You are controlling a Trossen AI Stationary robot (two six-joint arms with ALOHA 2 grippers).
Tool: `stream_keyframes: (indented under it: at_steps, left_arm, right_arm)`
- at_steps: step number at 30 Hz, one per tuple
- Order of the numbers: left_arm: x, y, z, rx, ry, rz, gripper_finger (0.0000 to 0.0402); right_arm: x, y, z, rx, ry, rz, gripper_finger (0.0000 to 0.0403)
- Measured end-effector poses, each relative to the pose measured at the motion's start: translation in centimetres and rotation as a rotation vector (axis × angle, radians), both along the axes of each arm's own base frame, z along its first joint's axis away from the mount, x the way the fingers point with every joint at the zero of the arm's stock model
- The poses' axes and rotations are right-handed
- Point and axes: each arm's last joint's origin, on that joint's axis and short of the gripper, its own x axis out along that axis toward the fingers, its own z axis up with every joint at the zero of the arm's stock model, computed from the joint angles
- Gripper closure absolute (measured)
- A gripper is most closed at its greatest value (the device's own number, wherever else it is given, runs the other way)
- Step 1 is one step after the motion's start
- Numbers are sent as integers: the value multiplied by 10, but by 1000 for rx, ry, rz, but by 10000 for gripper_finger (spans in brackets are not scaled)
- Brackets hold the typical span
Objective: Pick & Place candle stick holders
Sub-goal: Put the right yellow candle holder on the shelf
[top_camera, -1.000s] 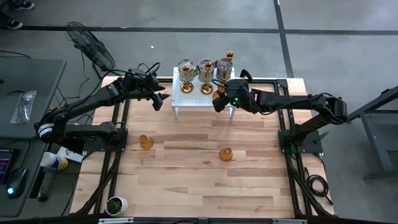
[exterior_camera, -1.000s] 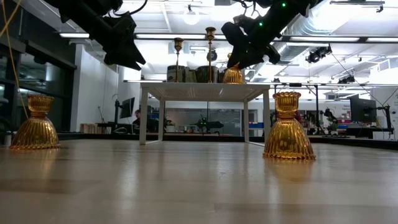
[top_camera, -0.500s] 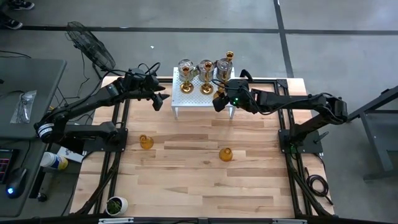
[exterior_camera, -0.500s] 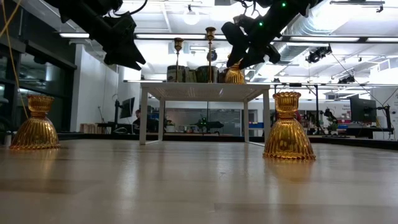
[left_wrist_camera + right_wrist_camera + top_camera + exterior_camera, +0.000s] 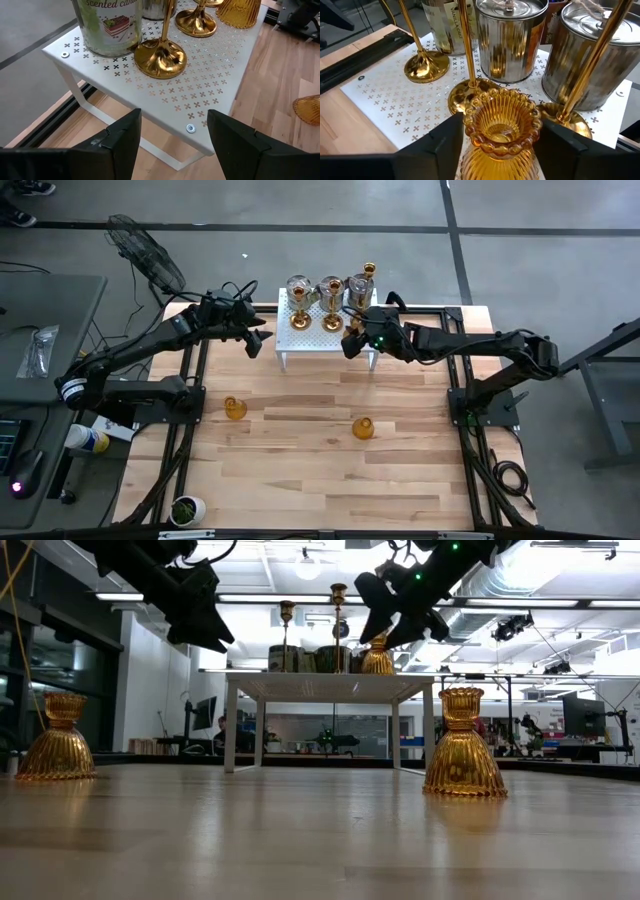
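Your right gripper (image 5: 500, 150) sits over the near right corner of the white perforated stand (image 5: 305, 335), its fingers standing apart on either side of an amber glass holder (image 5: 501, 132) that rests on the stand's top; from these views you cannot tell whether the pads touch the glass or stand just clear of it, so treat it as set down but not surely free; the main risk, as it looks, is the withdrawal: if you pull back or swing sideways with a finger against the beaded rim, you could tip the holder off the stand's edge or knock it into the gold stemmed holders (image 5: 422, 65) and the silver tins (image 5: 509, 37) crowded just behind it; the tall slim gold stems look top-heavy and likely to topple at a light brush; lifting straight up before moving away seems the safer course; the right arm reaches in from the table's right side, stretched low and nearly level toward the stand, wrist pitched down over the corner; your left gripper (image 5: 172, 137) hangs open and empty just off the stand's left front corner, above the table (image 5: 300, 470), its arm extended from the left side and waiting; it is near enough to the stand that a careless move there could jog it too; two more amber holders stand well apart on the bare wood, one toward the left (image 5: 235, 408) and one nearer the middle (image 5: 363, 427), both upright and not yet collected
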Motion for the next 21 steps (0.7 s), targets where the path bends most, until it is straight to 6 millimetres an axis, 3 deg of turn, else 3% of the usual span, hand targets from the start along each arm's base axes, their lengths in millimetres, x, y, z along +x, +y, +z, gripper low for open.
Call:
stream_keyframes:
  at_steps: [7,21]
  left_arm:
    - [0,0,0,1,1,3,178]
    - [0,0,0,-2,0,3,178]
  right_arm:
    - [-2,0,2,-2,-4,-1,161]
    - [-29,9,19,40,32,29,160]
